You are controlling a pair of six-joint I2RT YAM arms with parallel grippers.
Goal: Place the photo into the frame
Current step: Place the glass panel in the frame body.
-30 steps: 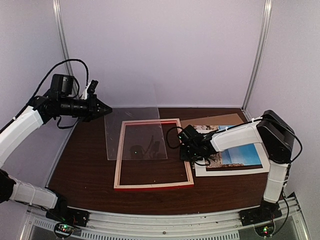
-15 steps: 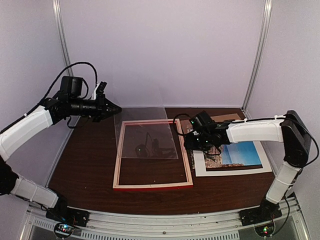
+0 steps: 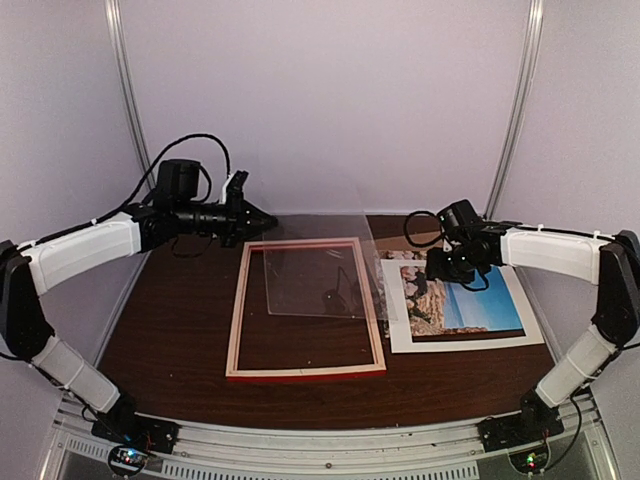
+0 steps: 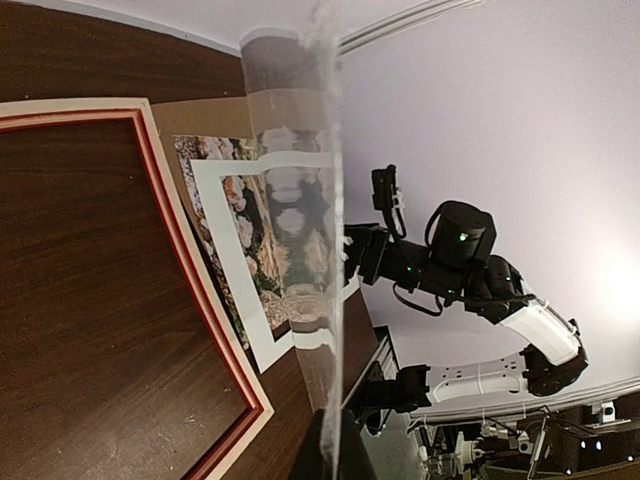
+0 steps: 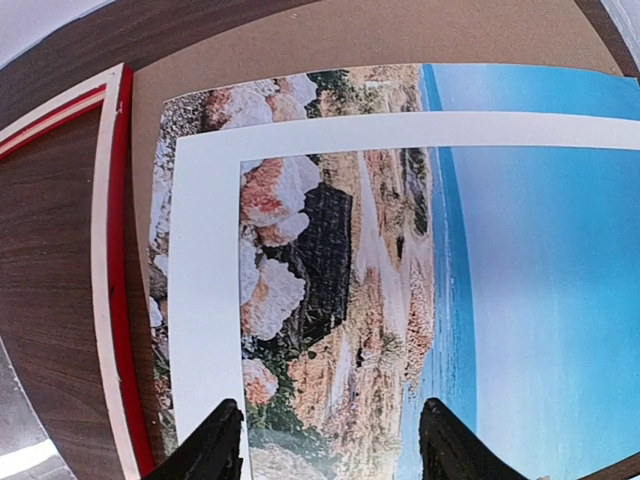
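The frame (image 3: 236, 310) lies flat at the table's middle, pale wood up and red along its inner and near edges; it also shows in the left wrist view (image 4: 165, 215). The photo (image 3: 470, 305) of blue sky and tan rocks lies to its right under a white mat (image 3: 455, 342). My right gripper (image 3: 431, 271) hovers open over the photo's left part, nothing between its fingers (image 5: 215, 445); below them are the photo (image 5: 340, 270) and the mat (image 5: 205, 260). My left gripper (image 3: 267, 218) is shut on a clear pane (image 3: 315, 280), which hangs tilted over the frame's far half.
A plain brown backing board (image 5: 330, 40) lies under the photo at the back right. The frame's red right rail (image 5: 112, 250) runs close beside the photo's left edge. In the left wrist view the pane (image 4: 330, 250) stands edge-on, with the right arm (image 4: 455, 260) beyond it.
My left gripper has carried the clear pane rightward to above the frame. My right gripper has opened and swung right and back, from the frame's right rail to over the photo.
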